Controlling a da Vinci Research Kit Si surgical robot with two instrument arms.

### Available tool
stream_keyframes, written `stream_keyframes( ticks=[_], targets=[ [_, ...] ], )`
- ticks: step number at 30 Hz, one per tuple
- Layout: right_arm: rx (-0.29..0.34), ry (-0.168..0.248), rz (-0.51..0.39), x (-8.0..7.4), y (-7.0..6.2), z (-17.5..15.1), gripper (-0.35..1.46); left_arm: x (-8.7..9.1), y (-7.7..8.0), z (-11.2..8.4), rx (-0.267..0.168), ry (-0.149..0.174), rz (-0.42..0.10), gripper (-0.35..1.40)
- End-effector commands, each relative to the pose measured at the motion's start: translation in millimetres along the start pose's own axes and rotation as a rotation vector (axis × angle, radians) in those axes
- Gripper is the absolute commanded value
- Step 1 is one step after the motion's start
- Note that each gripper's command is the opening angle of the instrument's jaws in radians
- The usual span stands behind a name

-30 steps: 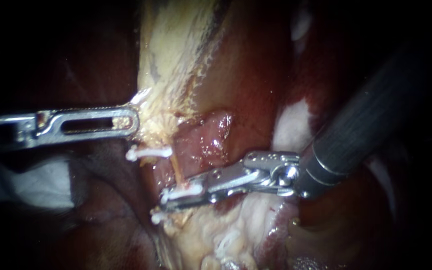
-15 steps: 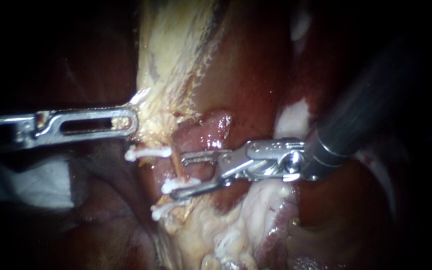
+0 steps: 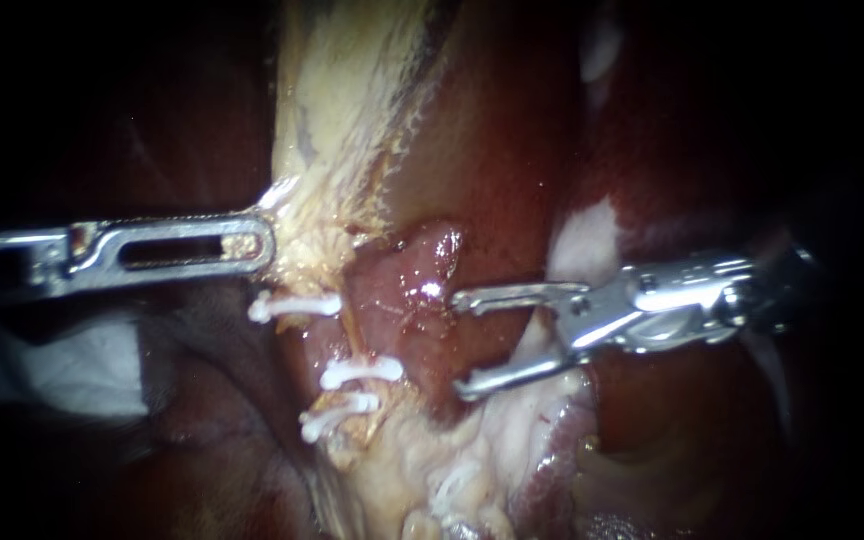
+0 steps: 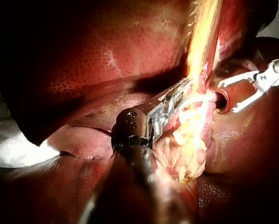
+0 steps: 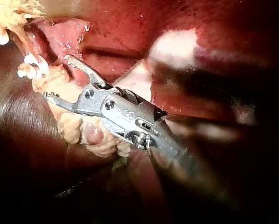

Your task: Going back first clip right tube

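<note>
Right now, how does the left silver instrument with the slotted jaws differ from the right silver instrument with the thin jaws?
The left instrument has its jaws shut on pale tissue; the right instrument has jaws gaping open and empty. The left's jaws are broad with a long slot; the right's are slim. Both are shiny silver metal.
</note>
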Motion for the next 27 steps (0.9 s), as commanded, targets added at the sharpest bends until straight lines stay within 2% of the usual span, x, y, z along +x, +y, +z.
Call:
stream_keyframes(
  ticks=[1, 6, 11, 14, 18, 23, 27],
  targets=[
    [-0.004, 0.005, 0.001, 0.3, 0.0, -1.1, 0.6, 0.0, 0.1, 0.1, 0.0, 0.0, 0.0, -0.35],
    [-0.021, 0.01, -0.008, 1.2, -0.1, -4.4, 0.6, 0.0, 0.2, 0.1, 0.0, 0.0, 0.0, -0.35],
    [-0.009, 0.021, -0.005, 1.5, -0.6, -5.2, 0.6, 0.1, 1.0, 0.8, 0.002, 0.0, 0.003, -0.35],
    [0.004, 0.026, -0.006, 1.8, -1.0, -5.0, 0.6, 0.6, 2.1, 1.9, 0.001, -0.006, 0.008, -0.35],
    [0.015, 0.028, -0.008, 2.0, -1.4, -4.8, 0.6, 1.5, 3.7, 4.5, -0.019, -0.004, 0.018, -0.35],
    [0.019, 0.028, -0.008, 2.1, -1.6, -4.7, 0.6, 2.1, 5.2, 7.8, -0.029, 0.015, 0.026, -0.35],
    [0.022, 0.029, -0.009, 2.1, -1.7, -4.7, 0.6, 2.5, 5.7, 9.7, -0.03, 0.027, 0.031, -0.35]
  ],
)
